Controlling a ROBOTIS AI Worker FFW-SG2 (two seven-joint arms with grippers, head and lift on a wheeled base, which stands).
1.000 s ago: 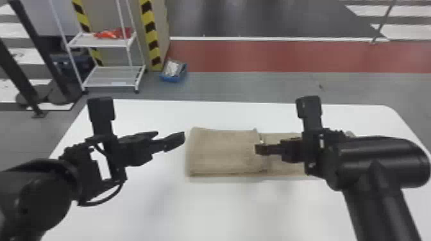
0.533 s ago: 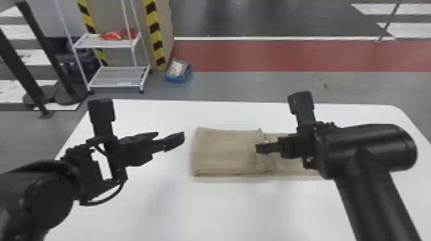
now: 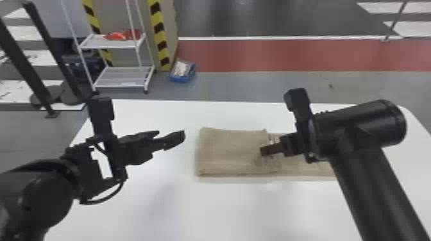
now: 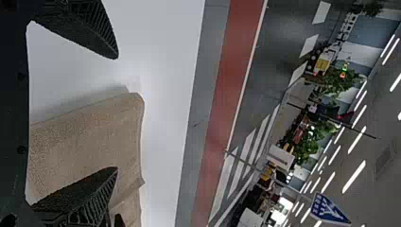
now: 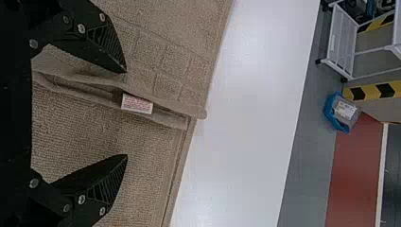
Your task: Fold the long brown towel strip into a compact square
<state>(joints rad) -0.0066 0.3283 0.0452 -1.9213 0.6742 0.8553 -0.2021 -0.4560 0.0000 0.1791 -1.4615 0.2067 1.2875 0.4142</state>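
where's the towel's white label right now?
Right wrist view: the white label sits at the open edge of the brown towel's folded-over part, seen in the gap between the right gripper's parted fingers.

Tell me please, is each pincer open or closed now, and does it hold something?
Left pincer: open, holding nothing.
Right pincer: open over the towel, holding nothing.

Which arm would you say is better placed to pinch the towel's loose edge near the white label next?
Right, I think: the right gripper is open, with the loose edge showing between its fingers, while the left gripper is beyond the towel's left end.
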